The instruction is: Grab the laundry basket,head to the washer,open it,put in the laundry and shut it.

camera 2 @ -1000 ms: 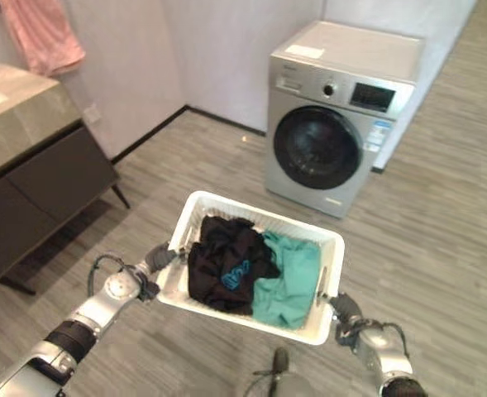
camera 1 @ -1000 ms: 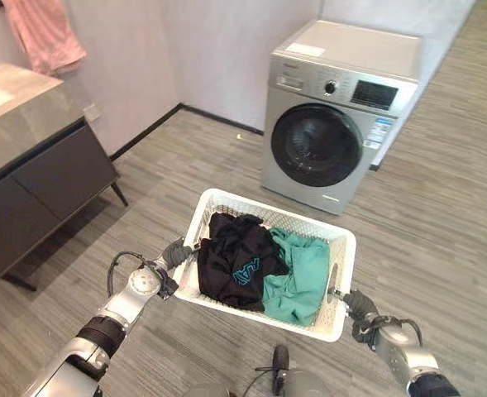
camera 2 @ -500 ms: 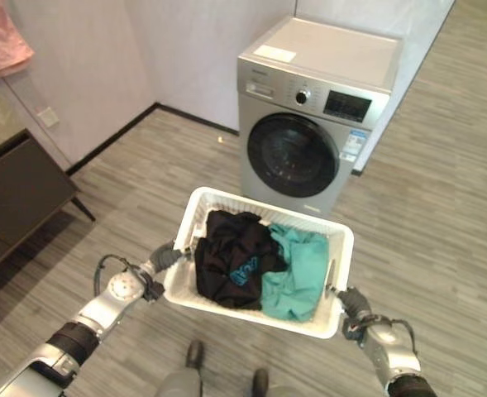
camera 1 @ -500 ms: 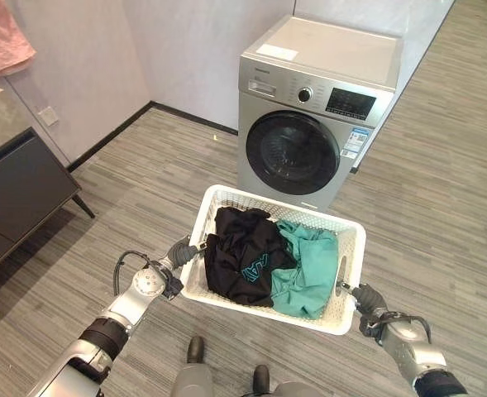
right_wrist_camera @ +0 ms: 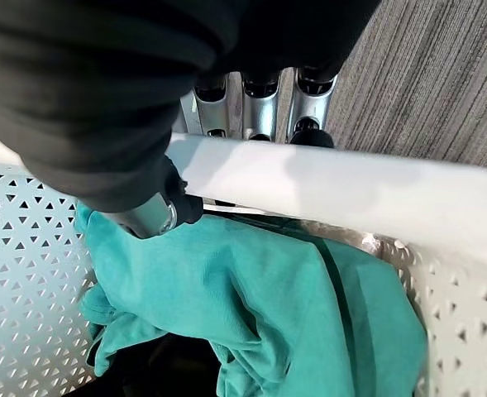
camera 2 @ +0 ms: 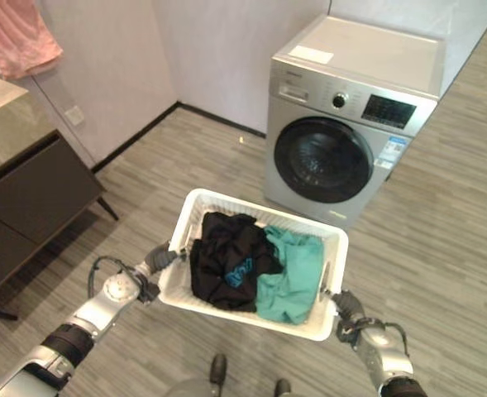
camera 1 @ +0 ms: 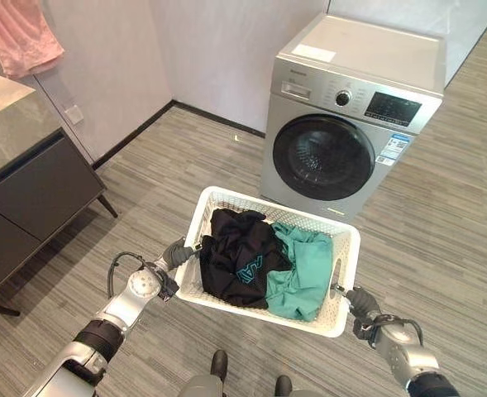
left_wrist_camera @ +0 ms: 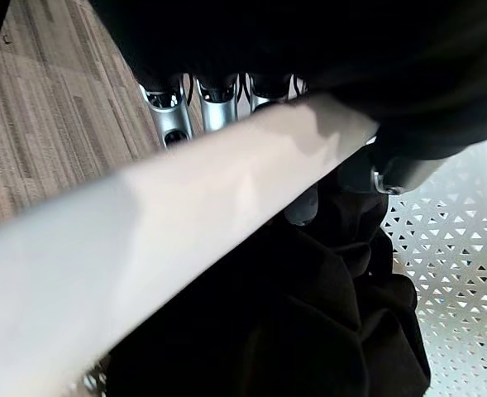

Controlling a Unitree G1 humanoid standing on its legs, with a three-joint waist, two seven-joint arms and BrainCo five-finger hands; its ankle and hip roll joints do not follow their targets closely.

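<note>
A white perforated laundry basket [camera 1: 226, 198] hangs in front of me above the floor, carried between both hands. In it lie a black garment [camera 1: 236, 255] and a teal garment [camera 1: 303, 273]. My left hand [camera 1: 175, 254] is shut on the basket's left rim [left_wrist_camera: 202, 207], fingers under it and thumb over. My right hand [camera 1: 359, 303] is shut on the right rim [right_wrist_camera: 309, 186] the same way. A silver front-loading washer [camera 1: 350, 132] stands just beyond the basket against the wall, its round dark door [camera 1: 323, 157] closed.
A dark cabinet with a stone top [camera 1: 20, 157] stands at the left. A pink towel [camera 1: 24, 33] hangs on the wall above it. Grey plank floor [camera 1: 441, 223] lies open to the right of the washer.
The whole picture has shifted, so the camera has moved; the washer now sits further right and the cabinet shows more. Both hands keep their hold on the basket.
</note>
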